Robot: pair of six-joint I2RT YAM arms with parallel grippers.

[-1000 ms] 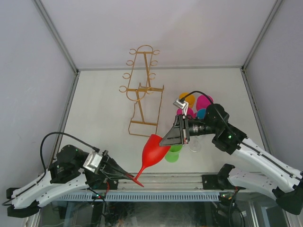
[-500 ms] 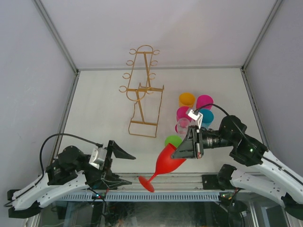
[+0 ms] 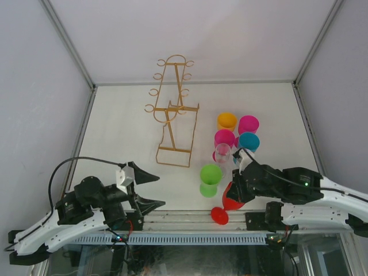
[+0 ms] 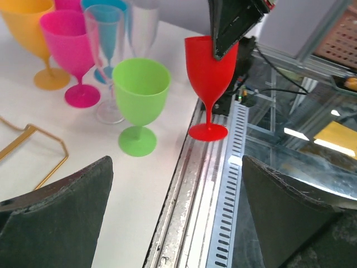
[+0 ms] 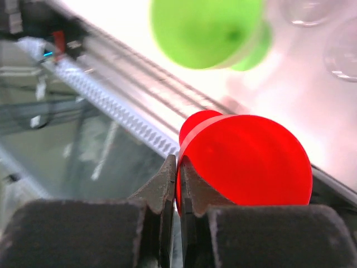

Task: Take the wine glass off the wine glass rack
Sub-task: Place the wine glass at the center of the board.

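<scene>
Red plastic, the wine glass point(image 3: 231, 200) is held tilted in the air over the table's near edge, its foot over the metal rail point(image 4: 192, 184) and not the white tabletop point(image 3: 126, 132). The right gripper point(image 5: 178, 167) comes down from above and pinches the rim tight between closed fingers. The green glass point(image 3: 210, 175) is just beside it on the far side, with a cluster of coloured glasses point(image 3: 237, 131) beyond. The gold wine glass rack point(image 3: 183, 107) stands well apart, toward the far left. The left gripper point(image 3: 156, 190) is spread wide, holding nothing, near the rail, with bare tabletop between it and the rack.
</scene>
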